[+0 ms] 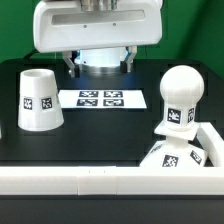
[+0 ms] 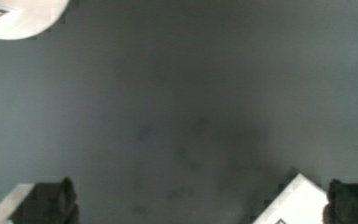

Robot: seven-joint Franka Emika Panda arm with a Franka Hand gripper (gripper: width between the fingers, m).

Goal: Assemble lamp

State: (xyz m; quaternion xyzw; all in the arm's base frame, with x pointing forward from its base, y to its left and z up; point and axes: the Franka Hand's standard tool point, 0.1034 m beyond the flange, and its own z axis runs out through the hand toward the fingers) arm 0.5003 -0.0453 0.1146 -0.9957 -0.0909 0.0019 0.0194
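Observation:
The white tapered shade (image 1: 38, 100) stands on the black table at the exterior view's left, wide end down. The round bulb (image 1: 182, 92) stands upright with its neck on the stepped base (image 1: 168, 156) at the exterior view's right, against the white wall. My gripper (image 1: 99, 66) hangs high over the bare table, in front of the marker board (image 1: 100, 98), open and empty. In the wrist view the gripper (image 2: 201, 205) has its dark fingers (image 2: 48, 205) wide apart over bare table. A white tagged part (image 2: 16, 15) shows at one corner; I cannot tell which part it is.
A white wall (image 1: 100, 182) runs along the front edge and up the exterior view's right side. A white pointed corner (image 2: 300, 205) lies next to one finger in the wrist view. Green backdrop stands behind the table.

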